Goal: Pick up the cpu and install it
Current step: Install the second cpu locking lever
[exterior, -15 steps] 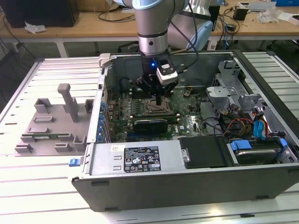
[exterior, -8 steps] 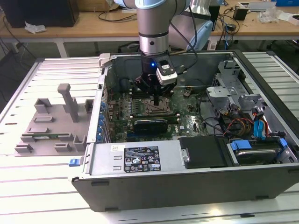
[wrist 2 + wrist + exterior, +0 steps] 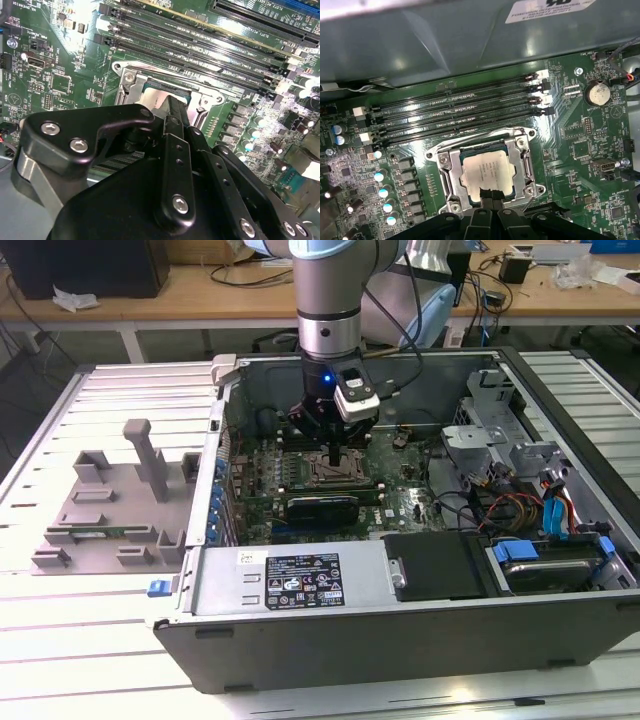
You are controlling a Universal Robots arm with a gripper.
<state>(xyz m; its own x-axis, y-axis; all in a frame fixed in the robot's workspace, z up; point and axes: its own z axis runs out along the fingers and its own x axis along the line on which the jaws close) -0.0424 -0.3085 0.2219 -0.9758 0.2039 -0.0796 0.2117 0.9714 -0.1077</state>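
The cpu point(image 3: 487, 172), a small square chip with a shiny silver top, lies flat inside the metal-framed socket point(image 3: 445, 170) on the green motherboard; a strip of it shows past the fingers as the cpu point(image 3: 156, 94) in the second wrist view. My gripper point(image 3: 490, 192) hangs straight over the socket, its two black fingers pressed together with nothing between them. Their tips sit at one edge of the chip; whether they touch it I cannot tell. In the exterior view the gripper point(image 3: 335, 455) reaches down into the open computer case over the socket point(image 3: 335, 475).
Long black memory slots point(image 3: 460, 107) run beside the socket, with the case wall point(image 3: 445, 45) just beyond. A grey tray point(image 3: 110, 510) lies outside the case on the exterior view's left. A metal drive cage point(image 3: 500, 430) and cables point(image 3: 520, 505) crowd the exterior view's right.
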